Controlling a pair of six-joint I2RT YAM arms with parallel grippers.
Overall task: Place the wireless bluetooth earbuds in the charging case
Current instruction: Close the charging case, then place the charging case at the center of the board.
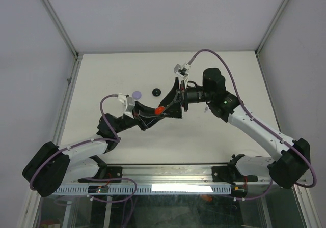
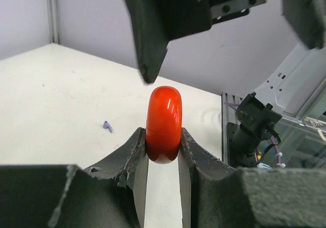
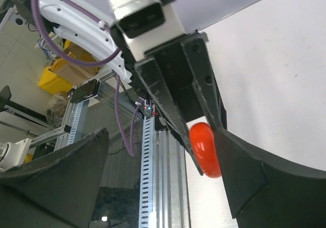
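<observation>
Fingers of the left gripper (image 2: 163,136) are sitting closest to the lens, pinching the red charging case (image 2: 164,118) by its two flat faces, with the jaws narrowed to the case's thickness. The case is standing edge-on between the fingertips, its lower part sunk between the pads and its upper part sticking out past the tips. Its long axis is running along the fingers, with the rounded end pointing away from the wrist. The right gripper (image 1: 171,108) is hanging spread wide and gripping nothing, its fingers straddling the case. Whether it is touching the left fingers is unclear. A lilac earbud (image 2: 107,126) is lying on the table (image 2: 46,101), well apart to the right of the left fingers and too small to read its heading. A lilac round case (image 1: 135,93) and a black round case (image 1: 156,91) are lying beyond both grippers.
</observation>
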